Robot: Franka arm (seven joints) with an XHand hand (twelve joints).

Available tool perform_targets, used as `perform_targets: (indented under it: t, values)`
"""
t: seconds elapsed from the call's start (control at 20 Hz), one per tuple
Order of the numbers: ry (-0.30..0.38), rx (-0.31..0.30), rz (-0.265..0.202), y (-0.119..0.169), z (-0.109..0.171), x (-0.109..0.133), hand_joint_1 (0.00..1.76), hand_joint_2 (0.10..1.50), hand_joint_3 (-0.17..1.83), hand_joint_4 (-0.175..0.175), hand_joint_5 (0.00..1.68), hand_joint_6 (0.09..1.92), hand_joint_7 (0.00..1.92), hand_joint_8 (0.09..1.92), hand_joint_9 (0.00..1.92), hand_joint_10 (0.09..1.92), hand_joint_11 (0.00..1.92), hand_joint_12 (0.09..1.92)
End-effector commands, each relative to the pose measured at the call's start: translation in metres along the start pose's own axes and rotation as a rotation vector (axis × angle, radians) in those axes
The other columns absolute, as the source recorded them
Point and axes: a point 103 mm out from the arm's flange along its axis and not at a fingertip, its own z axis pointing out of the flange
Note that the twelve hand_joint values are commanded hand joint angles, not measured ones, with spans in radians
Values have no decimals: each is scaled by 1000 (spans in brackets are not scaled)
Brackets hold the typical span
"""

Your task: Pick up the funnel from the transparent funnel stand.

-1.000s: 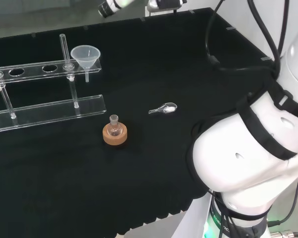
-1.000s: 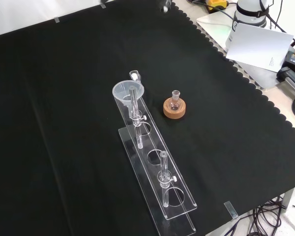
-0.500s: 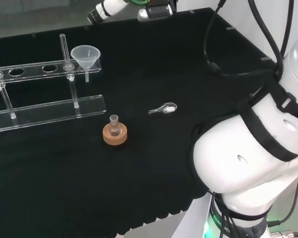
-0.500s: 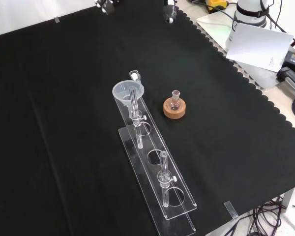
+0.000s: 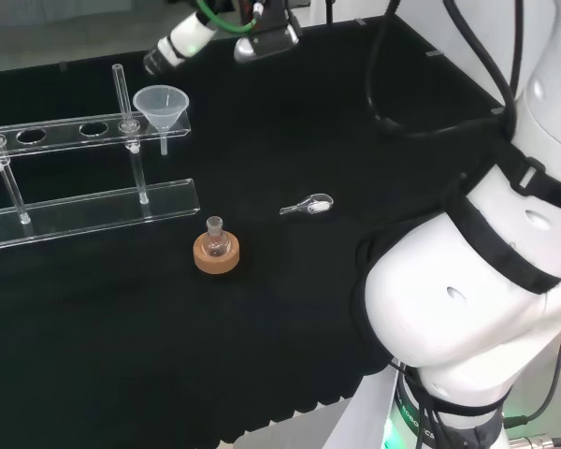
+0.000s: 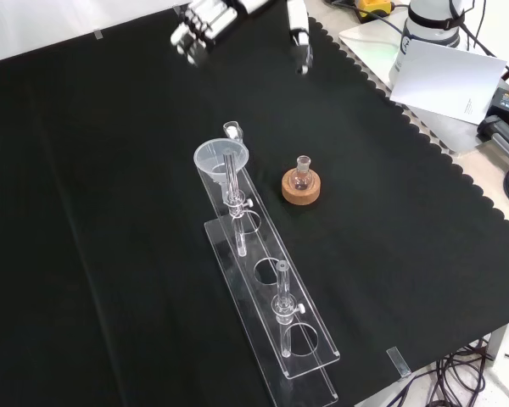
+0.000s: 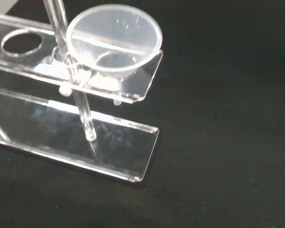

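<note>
Funnel (image 6: 220, 159) sits in the end hole of clear funnel stand (image 6: 297, 373), untouched.
Hand (image 6: 205, 19) above & well apart in front view; fingers (image 6: 189, 36) spread, thumb apart, grasping nothing.

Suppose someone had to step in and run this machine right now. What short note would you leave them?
Hand: open, holding nothing, in the air beyond the stand's funnel end, seen at the front view's top.
Funnel: sitting in the end hole of the transparent funnel stand, untouched.
Nearby: small flask on a cork ring, small scoop on the cloth.
Done: nothing grasped.
Left: reach the funnel, close the fingers on it, lift it out.
</note>
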Motion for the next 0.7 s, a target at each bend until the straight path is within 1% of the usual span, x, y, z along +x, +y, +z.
perform_targets:
  t: [0.05, 0.1, 0.15, 0.25, 0.45, 0.7]
  values:
    - [8, 7, -4, 16, 9, 10, 431, 560, 0, 2, 0, 87, 0, 87, 0, 87, 0, 229]
    - [14, 10, 0, 17, 10, 9, 432, 560, 0, 3, 0, 87, 0, 87, 0, 87, 0, 115]
    - [17, 11, 3, 19, 10, 8, 434, 561, 1, 3, 0, 87, 0, 87, 0, 87, 0, 87]
    - [19, 6, 8, 22, 10, 7, 438, 562, 1, 5, 0, 87, 0, 87, 0, 87, 0, 87]
    - [24, 23, 14, 26, 12, 6, 444, 564, 2, 10, 0, 87, 0, 87, 0, 87, 0, 87]
    - [11, 82, 37, 30, 28, 11, 447, 567, 3, 14, 0, 87, 0, 87, 0, 87, 0, 87]
